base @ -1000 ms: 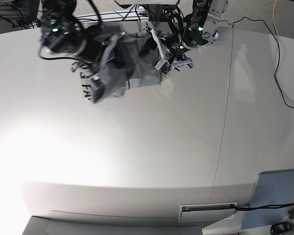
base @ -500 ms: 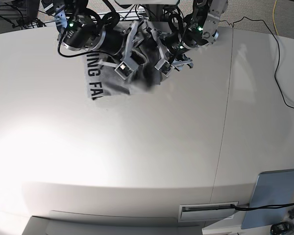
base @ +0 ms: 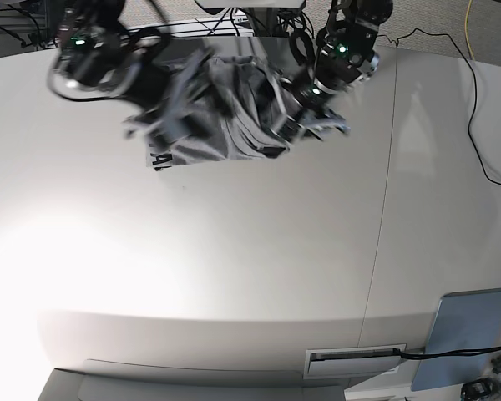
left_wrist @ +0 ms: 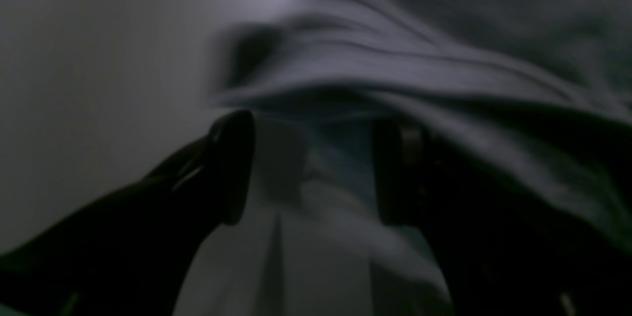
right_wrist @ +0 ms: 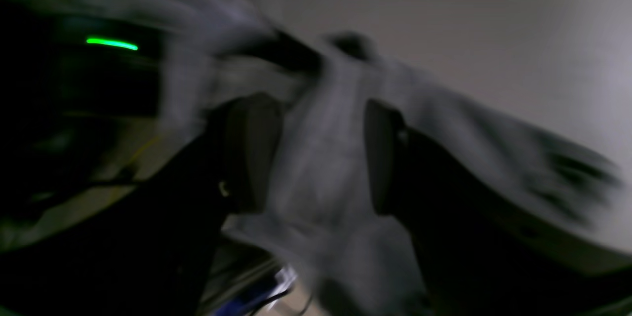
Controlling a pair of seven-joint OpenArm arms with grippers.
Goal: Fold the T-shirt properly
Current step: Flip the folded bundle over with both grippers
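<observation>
Jaws of both grippers stand apart, grey cloth bunched between and around them.
The T-shirt [base: 209,117] lies crumpled at the table's [base: 275,251] far edge; soft, limp, best gripped at hems.

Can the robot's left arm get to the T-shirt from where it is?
Probably yes. The left gripper has its fingers apart right at the T-shirt, with grey cloth lying between them and nothing blocking.

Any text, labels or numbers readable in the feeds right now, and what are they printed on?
Black block lettering on the T-shirt, at its lower left edge in the base view: bunched and blurred, not readable.
Dark smears on the cloth in the right wrist view: motion-blurred, not readable.
Left wrist view: no text visible.
</observation>
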